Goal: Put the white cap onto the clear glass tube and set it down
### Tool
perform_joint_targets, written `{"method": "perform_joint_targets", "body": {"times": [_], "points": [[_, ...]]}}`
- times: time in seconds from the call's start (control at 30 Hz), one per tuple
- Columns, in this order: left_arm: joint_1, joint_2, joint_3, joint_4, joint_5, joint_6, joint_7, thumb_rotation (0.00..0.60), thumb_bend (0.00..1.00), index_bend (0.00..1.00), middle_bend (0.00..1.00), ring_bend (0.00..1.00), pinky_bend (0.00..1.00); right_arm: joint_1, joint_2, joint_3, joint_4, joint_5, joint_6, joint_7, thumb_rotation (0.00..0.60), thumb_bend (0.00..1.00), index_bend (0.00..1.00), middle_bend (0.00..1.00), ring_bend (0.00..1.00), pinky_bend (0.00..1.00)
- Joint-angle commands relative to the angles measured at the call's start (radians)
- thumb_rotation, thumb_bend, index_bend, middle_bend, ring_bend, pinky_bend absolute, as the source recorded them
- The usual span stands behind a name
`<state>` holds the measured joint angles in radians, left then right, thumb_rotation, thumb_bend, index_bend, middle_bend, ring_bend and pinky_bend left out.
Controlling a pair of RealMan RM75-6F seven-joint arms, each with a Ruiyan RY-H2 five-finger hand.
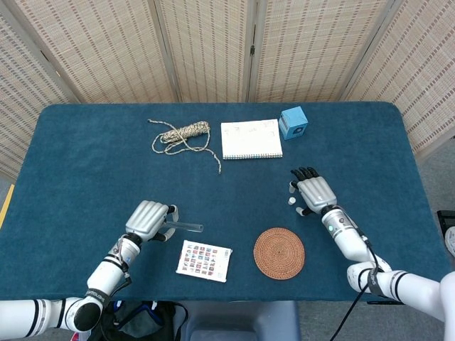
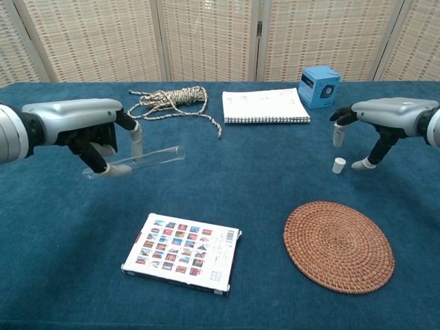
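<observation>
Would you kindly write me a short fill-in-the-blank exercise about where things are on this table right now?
1. The clear glass tube is held off the table by the ____ hand.
2. The white cap stands on the ____ table.
3. The round woven coaster lies to the right of the ____.
4. The blue box sits beside the ____.

Missing words: left; blue; card; notebook

Woven folding screen spans 12 o'clock behind blue-carpeted tabletop; grey floor at 3 o'clock; even lighting.
</observation>
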<state>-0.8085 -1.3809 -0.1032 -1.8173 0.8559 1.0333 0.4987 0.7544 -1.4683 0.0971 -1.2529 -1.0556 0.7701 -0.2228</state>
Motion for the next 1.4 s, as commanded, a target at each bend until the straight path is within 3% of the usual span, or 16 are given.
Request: {"method": "perform_joint_targets", "body": {"times": [0.03, 0.4, 1.4], "points": [[0.001, -0.001, 0.001, 0.004, 0.001, -0.002, -0.003, 0.600, 0.36, 0.60, 1.00, 0.90, 1.00, 0.007, -0.023, 0.001, 0.030, 0.007, -0.018, -0.004, 0.600, 0.21, 0.39, 0.10, 0.00, 0.00], [0.005, -0.003, 0.003, 0.012, 0.007, -0.007, -0.012, 0.600, 0.36, 0.60, 1.00, 0.90, 1.00, 0.022, -0.065, 0.014, 0.088, 0.024, -0.051, -0.015, 0.600, 0.29, 0.42, 0.11, 0.00, 0.00], [0.008, -0.015, 0.004, 0.039, 0.005, -0.023, -0.021, 0.600, 0.36, 0.60, 1.00, 0.90, 1.00, 0.038, -0.090, 0.022, 0.119, 0.064, -0.077, -0.068, 0.600, 0.33, 0.51, 0.18, 0.00, 0.00]]}}
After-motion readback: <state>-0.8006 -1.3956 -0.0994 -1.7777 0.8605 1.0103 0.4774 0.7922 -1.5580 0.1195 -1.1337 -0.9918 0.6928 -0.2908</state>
